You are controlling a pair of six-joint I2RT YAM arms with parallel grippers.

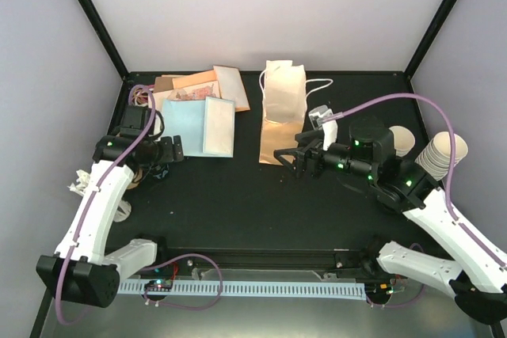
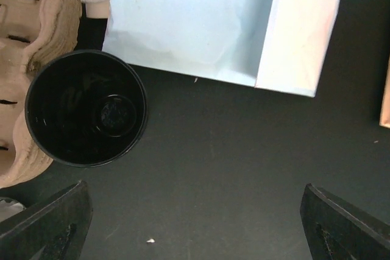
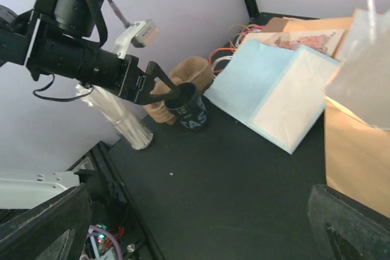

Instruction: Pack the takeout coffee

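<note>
The takeout coffee [image 3: 194, 109] looks dark here, with pale lettering and a round black top [image 2: 85, 108]. It stands on the black table beside a pulp cup carrier [image 2: 30, 35]. My left gripper [image 2: 195, 229] is open and empty. The cup lies ahead and left of its jaws, not between them. In the right wrist view the left gripper's fingers [image 3: 159, 84] hover at the cup's top. In the top view the left arm mostly hides the cup. My right gripper [image 1: 291, 162] is open and empty at the near end of a brown paper bag [image 1: 283, 108].
A light blue bag [image 1: 198, 124] leans back right of the cup, with tan bags [image 1: 214, 85] behind it. Stacked cream cups [image 1: 440, 152] stand at the far right. A bundle of straws [image 3: 116, 117] stands near the left wall.
</note>
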